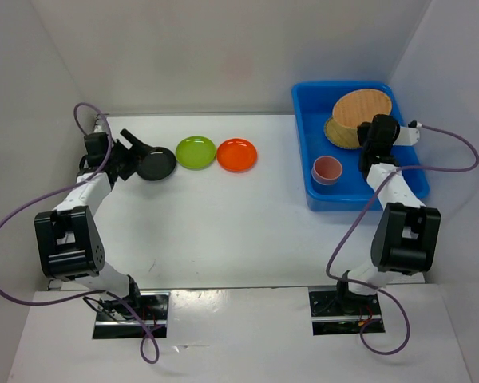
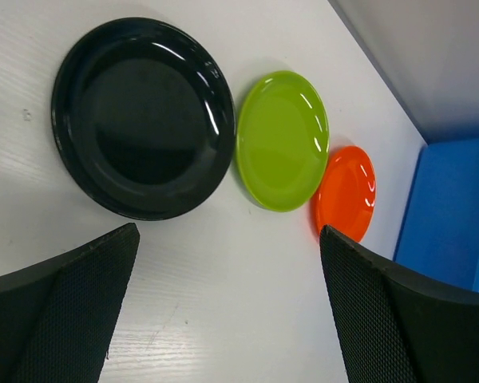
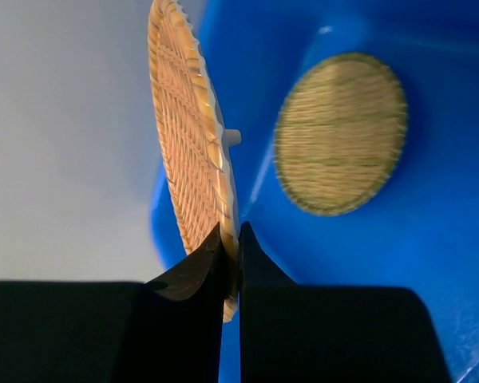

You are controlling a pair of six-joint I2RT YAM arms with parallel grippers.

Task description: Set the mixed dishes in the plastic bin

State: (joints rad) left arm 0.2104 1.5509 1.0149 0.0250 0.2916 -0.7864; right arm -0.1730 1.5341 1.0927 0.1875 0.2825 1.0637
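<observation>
While the right tool (image 3: 231, 235) is clamping the likely light, stiff woven tray (image 3: 188, 136) by its rim, the left tool (image 2: 229, 231) is gaping, black plate (image 2: 140, 116) just ahead.

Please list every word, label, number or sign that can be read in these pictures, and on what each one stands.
There are none: no text can be read in any view.
The black plate, green plate, orange plate, pink cup, blue bin, held woven tray and other woven tray show no print.
</observation>
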